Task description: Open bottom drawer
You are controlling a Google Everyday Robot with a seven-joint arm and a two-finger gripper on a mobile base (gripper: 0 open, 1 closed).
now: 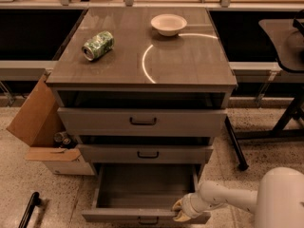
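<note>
The bottom drawer (142, 216) of the grey cabinet stands pulled out towards me, and its empty inside (142, 184) shows. Its small dark handle (148, 220) sits at the centre of the front, at the frame's lower edge. My gripper (180, 211) is at the right part of the drawer's front rim, on the end of the white arm (228, 198) that comes in from the lower right. The middle drawer (145, 153) and the top drawer (142, 121) above it are pushed in.
A green can (98, 45) lies on its side and a white bowl (168, 24) stands on the cabinet top (180, 61). An open cardboard box (40, 127) stands on the floor to the left. A dark table leg (235, 144) is to the right. A black bar (28, 208) lies at lower left.
</note>
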